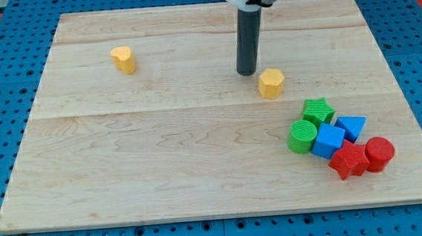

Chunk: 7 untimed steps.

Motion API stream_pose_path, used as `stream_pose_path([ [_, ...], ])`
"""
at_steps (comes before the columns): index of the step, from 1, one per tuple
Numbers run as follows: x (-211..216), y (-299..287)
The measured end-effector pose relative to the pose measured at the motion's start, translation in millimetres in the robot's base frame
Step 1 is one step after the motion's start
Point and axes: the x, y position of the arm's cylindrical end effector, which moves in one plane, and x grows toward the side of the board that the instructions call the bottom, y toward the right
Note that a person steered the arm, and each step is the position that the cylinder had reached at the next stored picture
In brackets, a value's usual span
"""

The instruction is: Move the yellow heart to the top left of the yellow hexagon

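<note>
The tip (247, 72), which has no jaws, stands just left of the yellow hexagon (271, 82); the yellow heart (123, 58) lies far left of it.

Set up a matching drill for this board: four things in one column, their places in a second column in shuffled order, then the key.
Things:
1. yellow heart
2. yellow hexagon
3. red cylinder
4. my tip

Places:
A. just to the view's left of the yellow hexagon, slightly higher
B. far view's left, upper part of the board
C. view's right edge of the cluster at the lower right
D. right of centre, above the cluster

Pairs: 1-B, 2-D, 3-C, 4-A
</note>
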Motion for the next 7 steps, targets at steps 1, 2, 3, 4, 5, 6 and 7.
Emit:
stream_pose_path([
  [1, 40.7, 40.9],
  [2, 98.7, 54.2],
  [3, 48.6, 34.8],
  [4, -49.0, 1.4],
  [5, -125.5, -120.2],
  [6, -118.5, -235.3],
  [7, -38.4, -239.6],
])
